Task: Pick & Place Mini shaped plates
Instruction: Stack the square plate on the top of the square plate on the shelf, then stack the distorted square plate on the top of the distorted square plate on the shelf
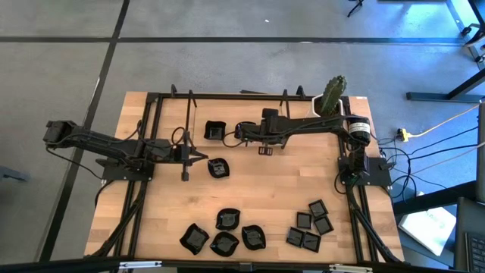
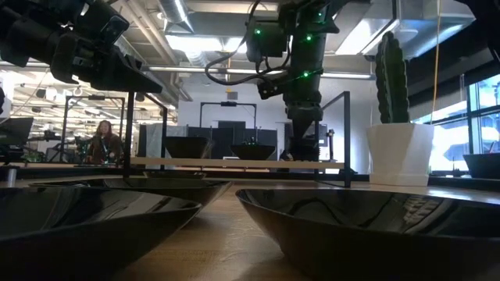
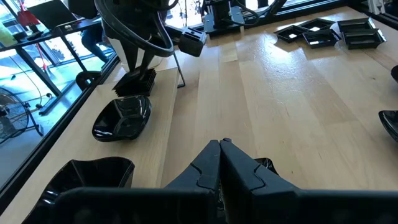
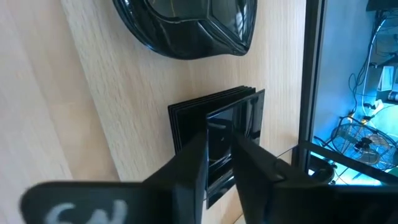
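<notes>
Mini shaped plates, all glossy black, lie about the wooden table. At the far side my right gripper points slantwise down onto a short stack of square plates, its fingers a little apart over the top plate's rim. A rounded plate lies right beside the stack, and another one lies farther toward the table's left. My left gripper hovers shut and holds nothing, close by a lone plate. Rounded plates and square plates lie near the front edge. My right gripper has one finger on each side of the top square plate's rim, coming slantwise from above. The plate sits tilted on the stack, which rests on a raised wooden board. I cannot tell whether the fingers touch the rim.
A white pot with a green cactus stands at the far right corner. A black metal frame runs round the table's far edge and sides. Bare wood lies in the table's middle. A person sits in the room behind.
</notes>
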